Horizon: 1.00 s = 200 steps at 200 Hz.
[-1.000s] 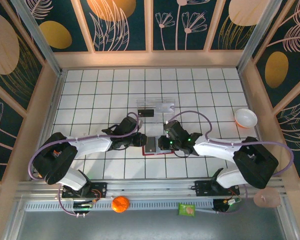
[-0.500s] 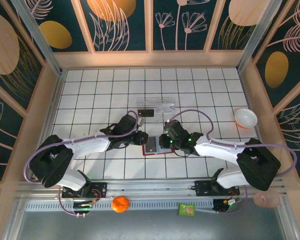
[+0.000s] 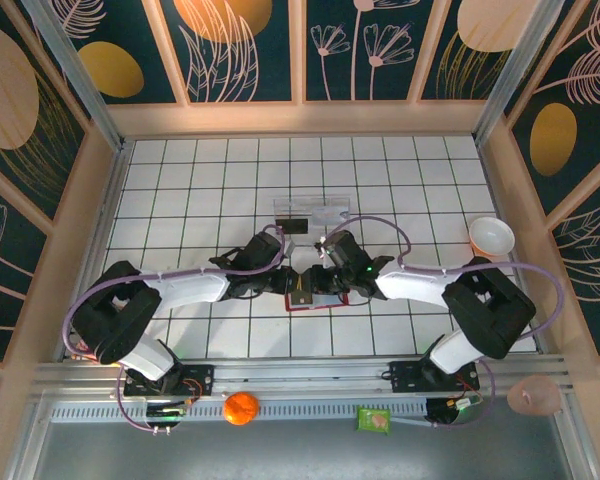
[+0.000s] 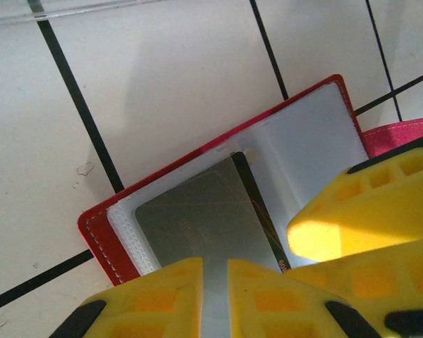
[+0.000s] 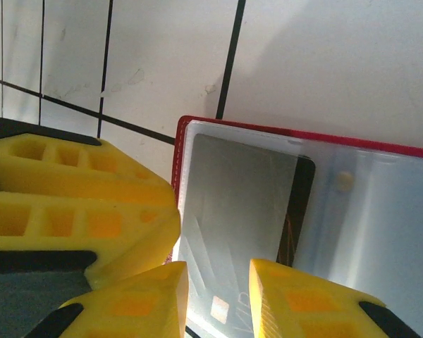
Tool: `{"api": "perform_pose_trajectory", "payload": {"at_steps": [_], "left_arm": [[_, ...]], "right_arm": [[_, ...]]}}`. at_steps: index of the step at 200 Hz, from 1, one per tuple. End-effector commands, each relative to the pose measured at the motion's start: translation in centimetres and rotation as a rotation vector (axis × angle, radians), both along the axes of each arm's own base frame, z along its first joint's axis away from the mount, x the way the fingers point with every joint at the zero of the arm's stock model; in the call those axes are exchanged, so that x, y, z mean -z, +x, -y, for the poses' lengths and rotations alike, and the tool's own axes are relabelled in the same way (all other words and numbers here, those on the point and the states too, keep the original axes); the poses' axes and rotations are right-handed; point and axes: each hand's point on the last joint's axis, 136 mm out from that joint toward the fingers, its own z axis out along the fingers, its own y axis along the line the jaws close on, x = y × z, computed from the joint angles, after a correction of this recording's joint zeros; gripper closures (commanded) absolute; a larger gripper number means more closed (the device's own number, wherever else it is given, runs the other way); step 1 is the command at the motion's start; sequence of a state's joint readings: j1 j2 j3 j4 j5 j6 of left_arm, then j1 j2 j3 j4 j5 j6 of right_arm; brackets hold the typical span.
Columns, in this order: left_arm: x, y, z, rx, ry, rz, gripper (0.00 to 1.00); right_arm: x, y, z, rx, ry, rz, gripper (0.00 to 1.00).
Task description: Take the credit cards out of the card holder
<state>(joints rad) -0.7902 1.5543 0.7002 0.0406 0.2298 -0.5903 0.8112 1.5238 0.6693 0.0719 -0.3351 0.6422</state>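
White tiles ruled with black lines make up your table [image 3: 180,200], and the red wallet [image 3: 310,306] lies open at its centre, with both arms meeting over it. Your left gripper [image 4: 213,271] comes at it from 9 o'clock in the top view. Its jaws are drawn to a narrow slit and the silvery card [image 4: 197,211] runs into that slit; whether the pads actually bite it, I can't tell. Your right gripper [image 5: 218,278] comes from 3 o'clock, jaws a little apart astride the same card and gripping nothing.

In the left wrist view the card's long axis runs from 11 o'clock down to 5, straight under that gripper. I'd judge the draw is the left's, back along that line (the right one crowds in just beside it at 4 o'clock). Bare tiles lie toward 9 and 6 o'clock of the wallet. The clear tray [image 3: 315,212], with a small dark card [image 3: 292,226] at its near edge, stands off at 12.
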Motion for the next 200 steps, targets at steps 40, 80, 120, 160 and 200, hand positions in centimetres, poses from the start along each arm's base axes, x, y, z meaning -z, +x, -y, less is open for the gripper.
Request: {"api": "perform_pose_trajectory", "payload": {"at_steps": [40, 80, 120, 160, 200], "left_arm": [[0.6, -0.5, -0.3, 0.004, 0.014, -0.002, 0.84], [0.6, -0.5, -0.4, 0.0, 0.015, -0.004, 0.85], [0.4, -0.5, -0.3, 0.005, 0.014, 0.001, 0.86], [0.3, -0.4, -0.3, 0.005, 0.014, 0.004, 0.87], [-0.2, -0.3, -0.3, 0.01, 0.01, 0.014, 0.87]], "right_arm": [[0.4, 0.6, -0.3, 0.008, -0.007, -0.002, 0.73], [1.3, 0.2, 0.0, 0.014, -0.022, -0.022, 0.74], [2.4, 0.4, 0.9, 0.049, -0.089, -0.016, 0.76], [2.5, 0.5, 1.6, 0.089, -0.168, 0.029, 0.76], [1.5, 1.1, 2.2, 0.127, -0.213, 0.099, 0.69]]}}
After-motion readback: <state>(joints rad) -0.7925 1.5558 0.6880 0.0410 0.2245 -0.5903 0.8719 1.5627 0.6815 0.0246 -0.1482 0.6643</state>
